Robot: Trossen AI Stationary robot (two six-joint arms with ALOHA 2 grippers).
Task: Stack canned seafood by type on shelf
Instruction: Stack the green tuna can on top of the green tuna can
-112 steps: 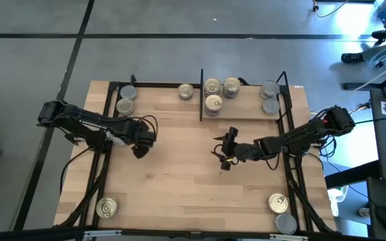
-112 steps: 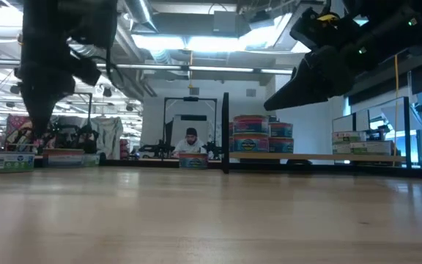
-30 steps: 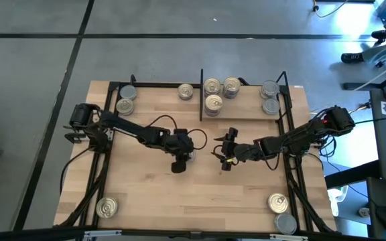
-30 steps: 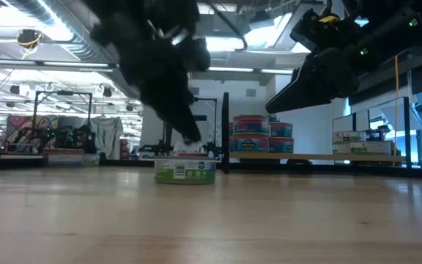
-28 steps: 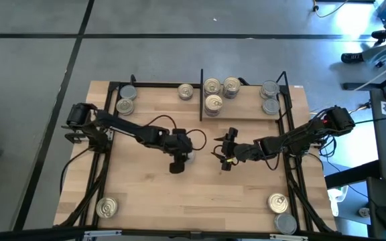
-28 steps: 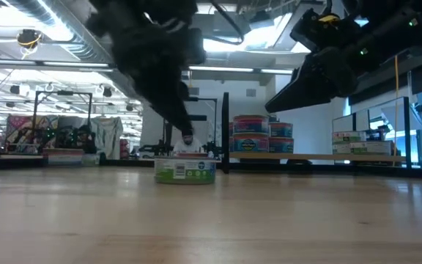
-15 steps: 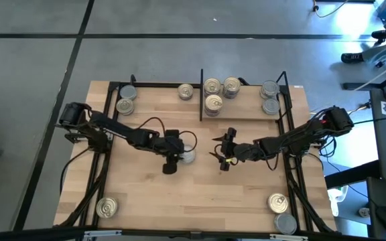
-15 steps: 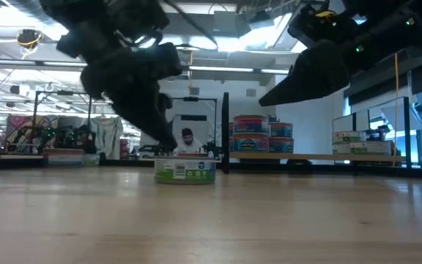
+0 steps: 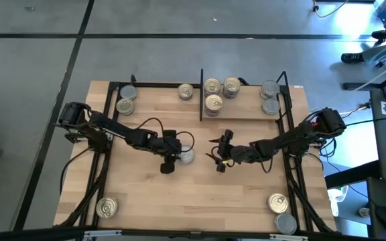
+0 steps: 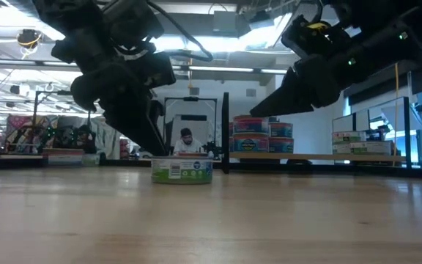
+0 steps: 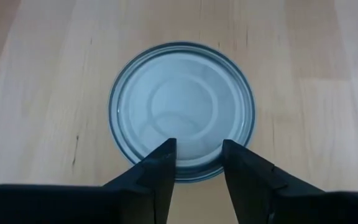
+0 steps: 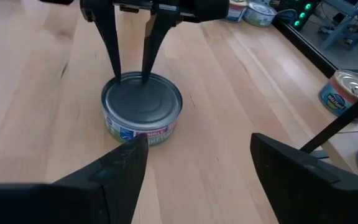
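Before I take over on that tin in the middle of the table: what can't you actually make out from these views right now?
- Tin label: right wrist view shows one side only, print too small to read; its type is unclear.
- Left gripper contact: fingertips at the grey lid; touching or just above, cannot tell. In the high view the gripper partly covers the tin.
- Shelf tins: labels too small in the high view, partly hidden by the right arm in the low view.
- Right gripper: open, off the tin.

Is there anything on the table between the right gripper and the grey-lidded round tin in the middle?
No. In the right wrist view, only bare light-wood tabletop lies between the right gripper and the grey-lidded round tin.
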